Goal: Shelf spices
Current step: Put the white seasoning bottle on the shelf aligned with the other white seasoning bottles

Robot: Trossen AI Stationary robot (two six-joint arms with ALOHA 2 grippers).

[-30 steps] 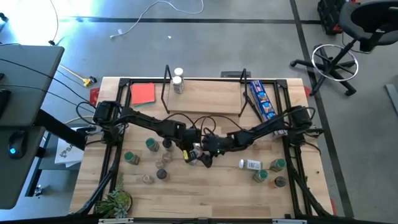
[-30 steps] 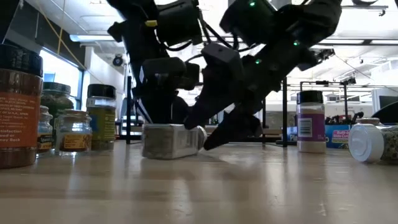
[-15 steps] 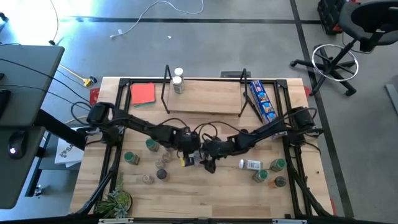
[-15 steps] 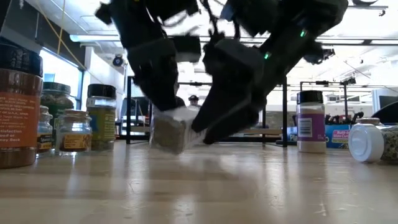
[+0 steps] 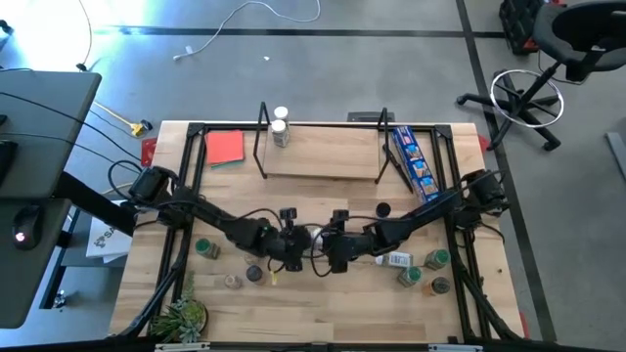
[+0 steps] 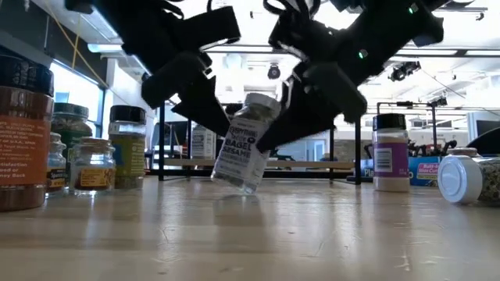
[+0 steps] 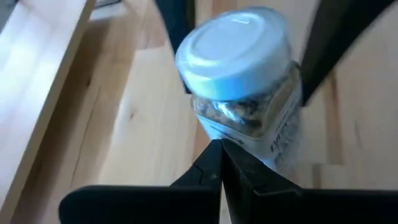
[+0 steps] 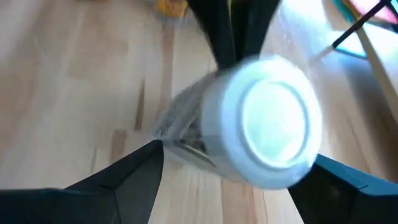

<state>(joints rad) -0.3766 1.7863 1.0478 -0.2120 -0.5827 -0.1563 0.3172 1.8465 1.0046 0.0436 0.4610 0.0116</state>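
Note:
A spice jar (image 6: 245, 145) with a white lid and a printed label leans between my two grippers at mid-table, near the front. My left gripper (image 7: 221, 147) is shut, its tips at the jar's side. My right gripper (image 8: 236, 157) has the jar between its wide-set fingers, with the lid (image 8: 268, 121) facing its camera. The shelf (image 5: 323, 153), a wooden board in a black wire frame, stands at the far edge. Two white-lidded jars stand at its left end. More spice jars stand on the table at left (image 5: 205, 248) and right (image 5: 435, 259). My left gripper touches the jar's glass side just below the lid (image 7: 244, 127) with its shut fingertips. They slant down at it from the table's left. My right gripper holds the jar's upper body just under the lid (image 8: 180, 140), one finger on each side, slanting down from the table's right. The jar is tilted, lid up and toward this gripper. Its bottom edge (image 6: 244, 186) is at the tabletop.
A red card (image 5: 225, 147) and a blue packet (image 5: 411, 156) lie beside the shelf. A jar (image 5: 395, 260) lies on its side near the right group. Tall jars (image 6: 125, 148) crowd the front left, and a plant (image 5: 182, 317) stands at the near left corner.
The jar lay on its side between the grippers and has been tipped up until it is almost upright, lid on top. Both grippers have risen a little with it, and both wrists have rolled.

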